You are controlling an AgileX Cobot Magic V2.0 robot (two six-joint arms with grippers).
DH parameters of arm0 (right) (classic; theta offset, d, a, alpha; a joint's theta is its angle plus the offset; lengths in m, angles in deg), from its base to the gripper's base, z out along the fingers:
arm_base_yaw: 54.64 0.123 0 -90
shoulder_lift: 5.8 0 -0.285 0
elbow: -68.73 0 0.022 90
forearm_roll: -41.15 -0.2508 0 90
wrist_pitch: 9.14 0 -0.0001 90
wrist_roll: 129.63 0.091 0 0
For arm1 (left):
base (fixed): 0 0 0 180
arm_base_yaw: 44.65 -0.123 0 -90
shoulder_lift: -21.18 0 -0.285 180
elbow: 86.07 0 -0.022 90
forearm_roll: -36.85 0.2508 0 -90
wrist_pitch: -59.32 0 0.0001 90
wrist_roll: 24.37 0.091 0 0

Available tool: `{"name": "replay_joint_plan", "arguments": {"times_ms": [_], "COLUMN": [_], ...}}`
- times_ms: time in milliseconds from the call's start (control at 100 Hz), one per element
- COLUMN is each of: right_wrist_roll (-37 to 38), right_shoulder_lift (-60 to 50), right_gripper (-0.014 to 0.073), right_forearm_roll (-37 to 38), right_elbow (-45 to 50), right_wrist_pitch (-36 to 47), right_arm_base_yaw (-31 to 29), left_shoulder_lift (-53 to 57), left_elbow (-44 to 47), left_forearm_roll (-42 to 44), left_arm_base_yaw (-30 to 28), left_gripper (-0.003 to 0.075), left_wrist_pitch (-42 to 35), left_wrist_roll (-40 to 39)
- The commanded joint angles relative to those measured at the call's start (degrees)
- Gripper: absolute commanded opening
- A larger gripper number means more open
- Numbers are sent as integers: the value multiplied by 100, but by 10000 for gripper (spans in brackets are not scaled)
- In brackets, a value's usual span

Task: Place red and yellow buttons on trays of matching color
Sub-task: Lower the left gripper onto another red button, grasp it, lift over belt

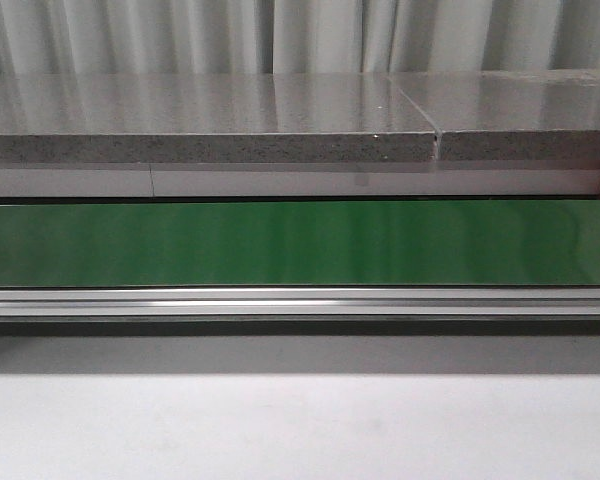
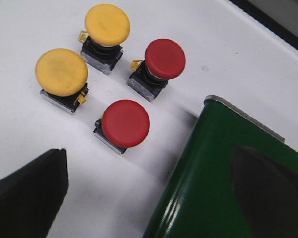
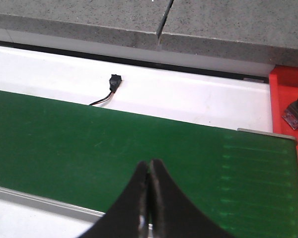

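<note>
Beside the green belt (image 2: 223, 168), two yellow buttons (image 2: 62, 72) and two red buttons (image 2: 125, 123), left gripper (image 2: 154, 198) spread wide and empty, right gripper (image 3: 149, 198) closed on nothing.

In the front view, neither tool nor any button is seen; the green conveyor belt (image 1: 300, 243) is cut off at both side edges. In the left wrist view, the left tool (image 2: 149, 198) is shown only as two dark finger (image 2: 27, 191) shapes cropped by the frame, one overlapping the belt's end. In the right wrist view, the red tray (image 3: 289, 101) beside the belt is cut by the frame edge, and only part of a red button (image 3: 297, 106) on it is shown. The black wire (image 3: 105, 97) behind the belt is hidden where it passes below the belt's edge.
</note>
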Motion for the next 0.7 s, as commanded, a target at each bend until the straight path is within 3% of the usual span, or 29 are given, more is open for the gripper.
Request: {"name": "replay_joint_plan", "arguments": {"times_ms": [0, 690], "right_wrist_roll": [-46, -46], "right_shoulder_lift": [-29, -29], "right_gripper": [-67, -67], "right_forearm_roll": [-104, -104], "right_elbow": [-152, -152], "right_wrist_pitch": [314, 314], "right_arm_base_yaw": [19, 19], "left_shoulder_lift": [-5, -1310], "left_elbow": [-207, -720], "left_forearm_roll": [-61, -56], "left_arm_base_yaw": [-6, -6], "left_gripper": [652, 652], "left_wrist_pitch": [-413, -566], "left_wrist_roll": [-39, -39]}}
